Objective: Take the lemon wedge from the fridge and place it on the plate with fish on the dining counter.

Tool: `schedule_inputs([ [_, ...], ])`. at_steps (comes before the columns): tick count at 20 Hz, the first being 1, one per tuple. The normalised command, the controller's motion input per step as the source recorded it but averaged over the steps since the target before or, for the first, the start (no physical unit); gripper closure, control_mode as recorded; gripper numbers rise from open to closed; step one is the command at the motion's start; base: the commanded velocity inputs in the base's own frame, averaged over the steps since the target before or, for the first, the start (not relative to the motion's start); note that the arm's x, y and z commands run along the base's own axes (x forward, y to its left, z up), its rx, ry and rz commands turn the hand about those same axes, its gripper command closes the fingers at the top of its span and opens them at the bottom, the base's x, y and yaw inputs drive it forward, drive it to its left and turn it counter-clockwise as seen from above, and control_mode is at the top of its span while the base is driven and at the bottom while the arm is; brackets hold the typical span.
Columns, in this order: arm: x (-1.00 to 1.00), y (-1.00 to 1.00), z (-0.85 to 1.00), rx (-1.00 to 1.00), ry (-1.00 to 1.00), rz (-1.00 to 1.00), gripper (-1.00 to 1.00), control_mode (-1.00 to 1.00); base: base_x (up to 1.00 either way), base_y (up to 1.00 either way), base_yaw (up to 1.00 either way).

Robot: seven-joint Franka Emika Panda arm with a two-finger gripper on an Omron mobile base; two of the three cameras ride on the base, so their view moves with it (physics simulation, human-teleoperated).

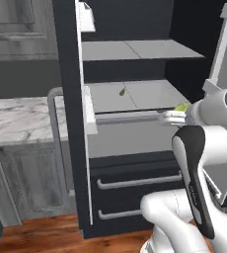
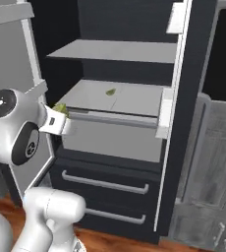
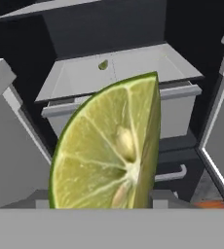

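The black fridge [image 1: 68, 123] [image 2: 180, 147] stands open with its pale grey shelves showing. My gripper [image 1: 178, 114] [image 2: 60, 119] hangs in front of the middle shelf, at its right end in the left base view. It is shut on the lemon wedge [image 1: 182, 106] [image 2: 61, 108] [image 3: 115, 151], a yellow-green slice seen cut face on in the hand view, where it hides the fingertips. The plate with fish and the dining counter are out of view.
A small greenish piece [image 1: 122, 91] [image 2: 110, 91] [image 3: 103, 64] lies about midway back on the middle shelf [image 1: 150, 94]. Two drawers with bar handles [image 1: 137, 182] sit below. Open fridge doors flank the arm on both sides. A marble-topped cabinet [image 1: 17, 118] stands left of the fridge.
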Motion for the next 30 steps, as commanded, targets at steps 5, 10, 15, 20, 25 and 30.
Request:
schedule_inputs([
  [5,0.00,0.00,0.00,0.00,0.00,0.00,1.00,1.00,-1.00,-0.04,0.47],
  [10,0.00,0.00,0.00,0.00,0.00,0.00,1.00,1.00,-0.69,-0.03,0.76],
  [15,0.00,0.00,0.00,0.00,0.00,0.00,1.00,1.00,-0.41,0.00,0.88],
  [20,0.00,0.00,0.00,0.00,0.00,0.00,1.00,1.00,-0.07,0.00,0.99],
  [25,0.00,0.00,0.00,0.00,0.00,0.00,1.00,1.00,-0.02,0.00,1.00],
  [30,0.00,0.00,0.00,0.00,0.00,0.00,1.00,1.00,-0.02,0.00,1.00],
])
